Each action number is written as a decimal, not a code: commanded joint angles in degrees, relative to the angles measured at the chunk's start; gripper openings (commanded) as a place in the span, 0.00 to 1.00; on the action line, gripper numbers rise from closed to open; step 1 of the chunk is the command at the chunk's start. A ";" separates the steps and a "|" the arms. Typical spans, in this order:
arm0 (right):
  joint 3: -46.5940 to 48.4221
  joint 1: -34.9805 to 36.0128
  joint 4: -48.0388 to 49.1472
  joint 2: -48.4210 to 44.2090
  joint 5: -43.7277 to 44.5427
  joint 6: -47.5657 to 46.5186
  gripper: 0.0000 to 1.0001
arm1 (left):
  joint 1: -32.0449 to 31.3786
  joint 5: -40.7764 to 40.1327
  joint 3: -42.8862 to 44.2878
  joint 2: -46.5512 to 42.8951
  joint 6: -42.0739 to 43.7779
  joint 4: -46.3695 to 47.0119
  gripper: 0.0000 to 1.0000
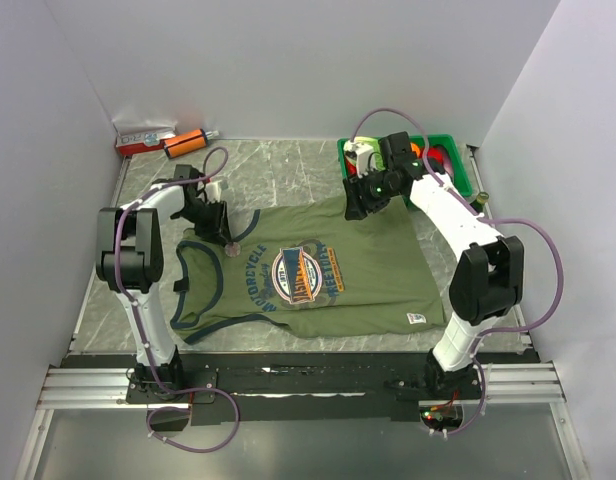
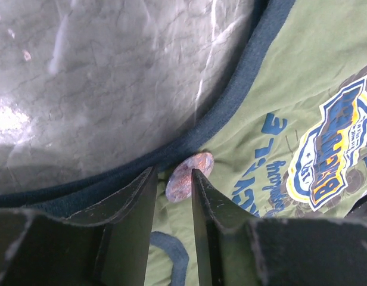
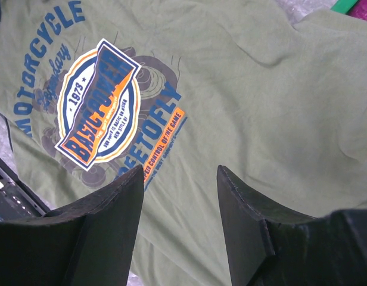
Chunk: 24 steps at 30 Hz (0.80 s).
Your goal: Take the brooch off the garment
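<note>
The olive-green garment (image 1: 378, 270) lies flat on the table, with its round chest print (image 1: 298, 272) and white hem label (image 1: 416, 319) showing. The brooch (image 1: 231, 246), a tiny round disc, sits just below the navy collar. In the left wrist view the brooch (image 2: 202, 162) lies at my left gripper's (image 2: 173, 171) tips; the jaws stand narrowly apart over it and the right finger (image 2: 201, 202) hides part of the disc. My right gripper (image 3: 180, 170) is open and empty above the garment (image 3: 279, 107), beside the print (image 3: 100, 104).
A green bin (image 1: 453, 160) stands at the back right behind the right arm. An orange tube (image 1: 185, 142) and a white and red box (image 1: 143, 138) lie at the back left. Grey walls close in both sides.
</note>
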 commanded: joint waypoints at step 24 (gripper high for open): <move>1.78 2.56 0.48 3.59 0.64 -0.64 0.61 | -1.16 1.37 1.19 -2.98 2.54 -4.78 0.25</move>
